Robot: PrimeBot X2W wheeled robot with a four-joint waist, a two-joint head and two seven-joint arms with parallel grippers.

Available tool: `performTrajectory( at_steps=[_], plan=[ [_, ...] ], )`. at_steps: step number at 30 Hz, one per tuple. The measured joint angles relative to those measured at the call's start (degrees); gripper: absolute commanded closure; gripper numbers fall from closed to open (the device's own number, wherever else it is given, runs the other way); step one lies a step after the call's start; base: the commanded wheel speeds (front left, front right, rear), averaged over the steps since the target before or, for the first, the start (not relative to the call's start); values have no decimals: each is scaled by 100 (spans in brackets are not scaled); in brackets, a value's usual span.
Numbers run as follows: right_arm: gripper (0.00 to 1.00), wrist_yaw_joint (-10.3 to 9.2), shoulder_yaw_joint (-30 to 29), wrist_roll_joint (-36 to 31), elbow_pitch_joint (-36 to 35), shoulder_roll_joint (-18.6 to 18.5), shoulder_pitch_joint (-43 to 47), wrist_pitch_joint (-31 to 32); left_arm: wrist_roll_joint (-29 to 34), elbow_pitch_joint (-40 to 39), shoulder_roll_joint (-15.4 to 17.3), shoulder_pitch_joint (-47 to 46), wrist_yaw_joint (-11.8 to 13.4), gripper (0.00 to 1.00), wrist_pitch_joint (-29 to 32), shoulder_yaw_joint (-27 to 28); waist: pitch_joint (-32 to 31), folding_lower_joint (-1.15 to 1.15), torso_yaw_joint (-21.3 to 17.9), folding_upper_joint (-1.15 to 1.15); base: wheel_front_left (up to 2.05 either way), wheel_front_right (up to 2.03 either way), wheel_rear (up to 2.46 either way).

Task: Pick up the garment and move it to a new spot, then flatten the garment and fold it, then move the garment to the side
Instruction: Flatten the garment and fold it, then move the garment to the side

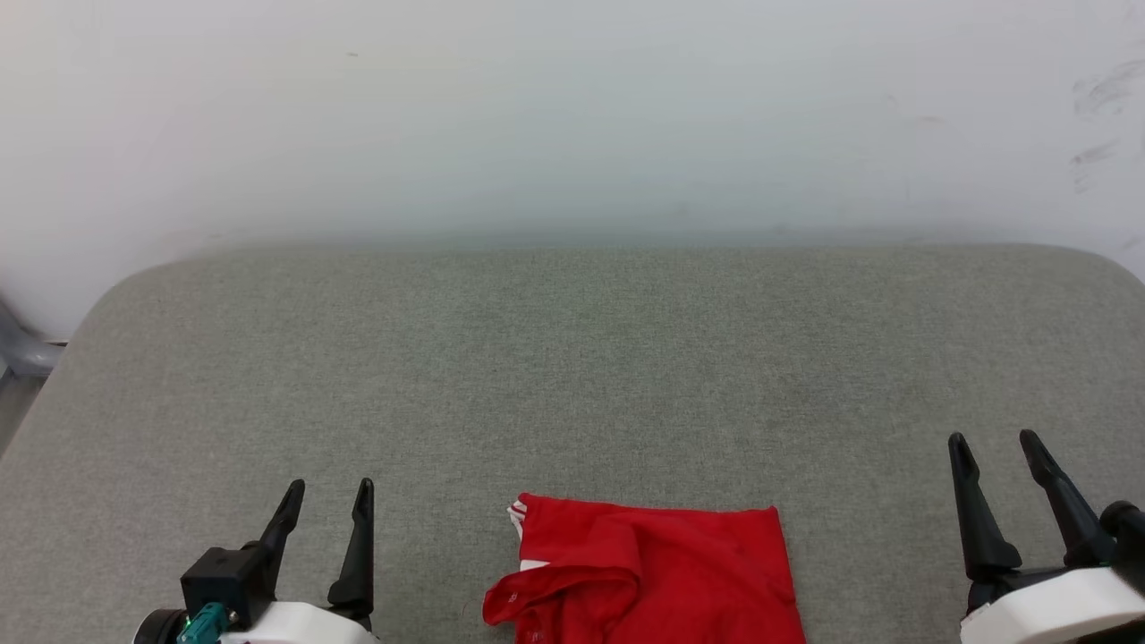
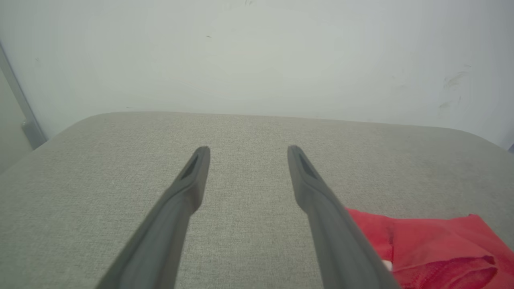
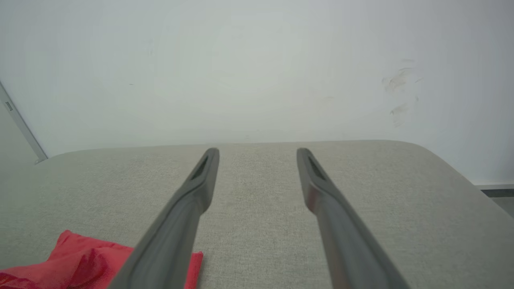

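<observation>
The red shirt lies bunched at the near edge of the grey surface between the left gripper and right gripper, their fingers wide apart and empty, and it looks soft and light, so pinching its far corners seems best.

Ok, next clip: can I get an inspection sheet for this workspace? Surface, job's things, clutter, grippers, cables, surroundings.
Surface: table with a grey fabric top and rounded far corners.
Job's things: red shirt, rumpled, at the near edge between the grippers. It has a bit of white at its left edge, and its near part is cut off in the head view.
Clutter: nothing seen.
Grippers: left gripper and right gripper are both open and empty. They are apart from the shirt, with fingers pointing toward the wall.
Cables: nothing seen.
Surroundings: white wall behind the table, scuffs at its right, grey frame at far left.
</observation>
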Motion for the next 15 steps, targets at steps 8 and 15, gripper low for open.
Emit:
performTrajectory(
  at_steps=[8, 15],
  plan=[
    [0, 0, -62, -478, -303, 131, 355, -86, 68, -8, 53, 149, 124, 0, -1, 25, -94, 0, -40, 0, 0, 0, 0],
    [0, 0, -70, -498, -474, 221, 454, 62, 92, -10, 89, 166, 119, 0, -8, 85, -58, 0, -22, 0, 0, 0, 0]
  ],
)
